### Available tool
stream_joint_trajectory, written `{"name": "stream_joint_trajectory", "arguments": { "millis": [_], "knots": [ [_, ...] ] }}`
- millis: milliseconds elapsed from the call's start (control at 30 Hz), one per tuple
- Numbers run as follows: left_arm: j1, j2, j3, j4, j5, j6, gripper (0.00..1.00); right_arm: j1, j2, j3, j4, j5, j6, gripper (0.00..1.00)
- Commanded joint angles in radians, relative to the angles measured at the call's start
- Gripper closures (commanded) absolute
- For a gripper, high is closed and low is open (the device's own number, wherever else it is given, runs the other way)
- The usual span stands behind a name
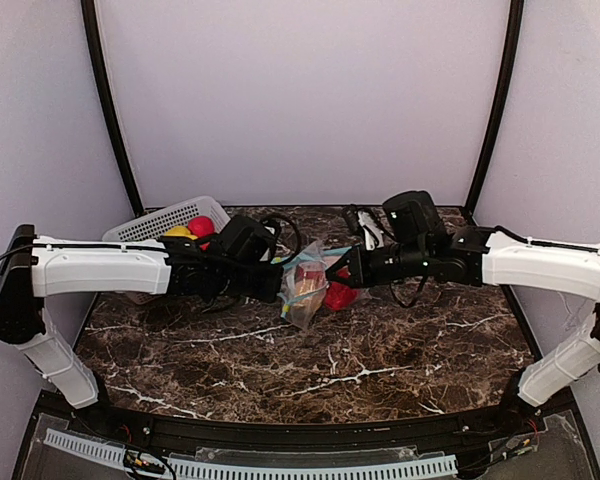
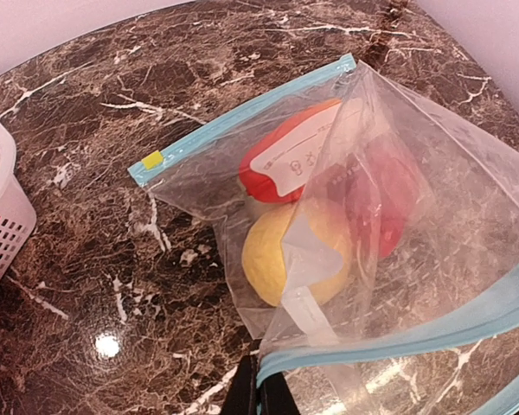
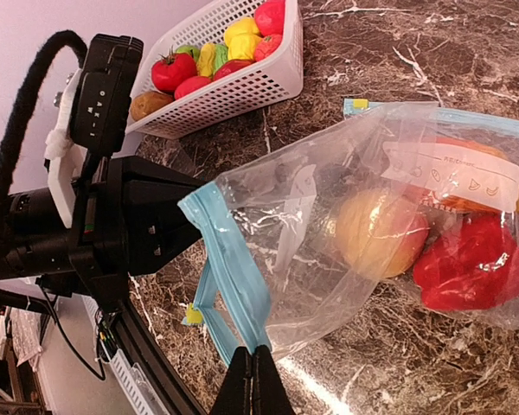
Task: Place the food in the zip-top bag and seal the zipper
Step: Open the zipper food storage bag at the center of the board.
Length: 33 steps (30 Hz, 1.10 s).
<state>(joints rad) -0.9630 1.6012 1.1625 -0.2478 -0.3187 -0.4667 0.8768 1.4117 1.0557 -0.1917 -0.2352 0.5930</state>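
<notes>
A clear zip-top bag (image 1: pixel 305 285) with a blue zipper strip hangs between my two grippers over the marble table. Inside it are a yellow fruit (image 2: pixel 294 255), an orange-red piece (image 2: pixel 281 160) and a red pepper (image 3: pixel 471 264). My left gripper (image 2: pixel 261 380) is shut on the blue zipper strip (image 2: pixel 398 333) at one side of the mouth. My right gripper (image 3: pixel 253 367) is shut on the strip (image 3: pixel 233 277) at the other side. A yellow slider tab (image 3: pixel 194 314) sits at the strip's end. More toy food (image 3: pixel 173 71) lies in the white basket (image 3: pixel 242 86).
The white lattice basket (image 1: pixel 160 222) stands at the back left behind my left arm, with several red, yellow and green toys in it. My left arm's black wrist (image 3: pixel 112 216) is close to the bag's mouth. The table's back edge meets the wall just beyond.
</notes>
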Motion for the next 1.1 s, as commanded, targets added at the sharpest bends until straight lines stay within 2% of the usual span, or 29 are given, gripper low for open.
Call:
{"name": "stream_joint_trajectory", "arguments": {
  "millis": [0, 100, 200, 300, 500, 567, 600, 700, 767, 933, 1067],
  "knots": [
    [0.004, 0.006, 0.017, -0.083, -0.045, 0.030, 0.99, 0.008, -0.025, 0.039, -0.084, 0.037, 0.025, 1.00],
    [0.004, -0.003, -0.007, 0.018, 0.055, 0.054, 0.99, 0.008, -0.014, 0.042, -0.093, 0.045, 0.035, 1.00],
    [0.004, -0.013, -0.050, 0.124, 0.231, 0.059, 0.92, 0.008, 0.009, 0.055, -0.098, 0.050, 0.053, 1.00],
    [0.004, -0.012, -0.071, 0.191, 0.330, 0.037, 0.85, 0.008, 0.029, 0.064, -0.097, 0.053, 0.076, 1.00],
    [0.003, -0.055, -0.143, 0.283, 0.542, 0.018, 0.61, 0.008, 0.068, 0.083, -0.100, 0.059, 0.110, 1.00],
    [0.003, -0.090, -0.166, 0.302, 0.575, 0.012, 0.45, 0.008, 0.083, 0.090, -0.106, 0.065, 0.118, 1.00],
    [0.003, -0.101, -0.171, 0.306, 0.584, 0.012, 0.41, 0.008, 0.090, 0.096, -0.111, 0.069, 0.122, 1.00],
    [0.007, -0.160, -0.176, 0.280, 0.617, 0.021, 0.29, 0.008, 0.108, 0.104, -0.118, 0.074, 0.128, 1.00],
    [0.018, -0.185, -0.165, 0.239, 0.634, 0.028, 0.26, 0.008, 0.117, 0.108, -0.119, 0.078, 0.131, 1.00],
    [0.080, -0.240, -0.130, 0.068, 0.637, 0.067, 0.23, 0.008, 0.120, 0.107, -0.123, 0.089, 0.131, 1.00],
    [0.191, -0.268, -0.078, -0.097, 0.556, 0.124, 0.21, 0.008, 0.116, 0.103, -0.122, 0.094, 0.131, 1.00]
  ]
}}
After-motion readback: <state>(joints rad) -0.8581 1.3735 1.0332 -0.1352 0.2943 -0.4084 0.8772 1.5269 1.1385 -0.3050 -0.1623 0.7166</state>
